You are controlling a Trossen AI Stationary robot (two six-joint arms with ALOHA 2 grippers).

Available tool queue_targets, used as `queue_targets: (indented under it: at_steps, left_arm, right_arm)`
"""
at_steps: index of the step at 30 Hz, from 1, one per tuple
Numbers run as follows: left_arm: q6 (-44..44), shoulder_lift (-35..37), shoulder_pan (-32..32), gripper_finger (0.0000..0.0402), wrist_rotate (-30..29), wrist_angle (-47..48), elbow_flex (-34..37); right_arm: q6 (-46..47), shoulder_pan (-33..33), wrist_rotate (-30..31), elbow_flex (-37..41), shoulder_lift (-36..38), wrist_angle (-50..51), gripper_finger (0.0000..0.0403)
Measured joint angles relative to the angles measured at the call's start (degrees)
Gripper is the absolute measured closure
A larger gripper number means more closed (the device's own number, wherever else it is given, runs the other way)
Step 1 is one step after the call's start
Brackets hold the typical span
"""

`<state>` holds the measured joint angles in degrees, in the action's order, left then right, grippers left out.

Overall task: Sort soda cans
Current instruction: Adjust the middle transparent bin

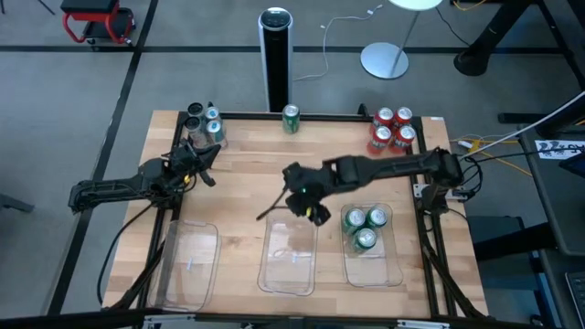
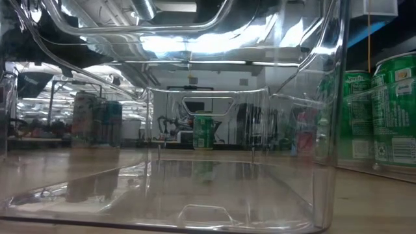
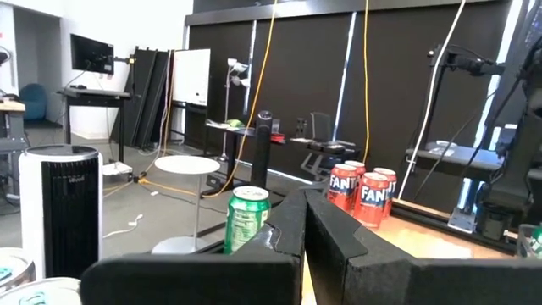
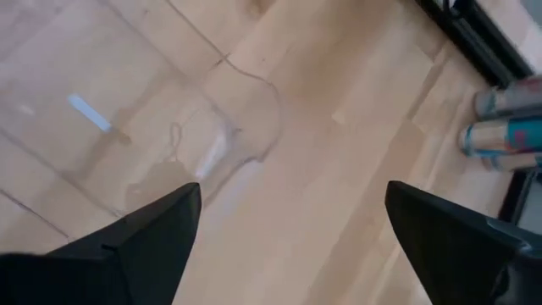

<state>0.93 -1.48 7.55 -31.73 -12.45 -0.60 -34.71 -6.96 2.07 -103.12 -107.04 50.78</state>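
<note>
Soda cans (image 3: 361,194) in red read "FANTA"; right tool (image 1: 306,203) spread empty, left tool (image 1: 203,164) pressed together

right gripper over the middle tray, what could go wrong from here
1. The right gripper, open and empty, hangs at the far rim of the middle clear tray; dropping lower could knock the tray askew.
2. The last green can stands alone near the table's far edge by the tall black-and-silver cylinder; a clumsy grab might tip it or push it off.
3. The left gripper, shut, sits close to the silver cans; a swing could topple them.
</note>
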Motion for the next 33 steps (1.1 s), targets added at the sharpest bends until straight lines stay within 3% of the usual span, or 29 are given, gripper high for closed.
queue_targets:
  at_steps: [11,26,29,33]
  left_arm:
    - [2.86,-0.04,-0.02,0.0402,0.00,1.21,0.00]
    - [2.03,-0.09,-0.02,0.0402,0.00,1.03,0.00]
    - [2.03,-0.09,-0.02,0.0402,0.00,1.05,0.00]
    - [2.05,-0.09,0.00,0.0402,0.00,1.05,0.00]
  right_arm:
    - [13.31,-3.15,3.22,5.90,-2.09,-2.84,0.0029]
    - [14.01,0.37,0.36,17.49,-2.21,-15.00,0.0032]
    - [13.50,0.76,0.32,18.36,-2.42,-17.08,0.0053]
    - [12.24,1.45,0.35,18.49,-3.02,-18.72,0.0112]
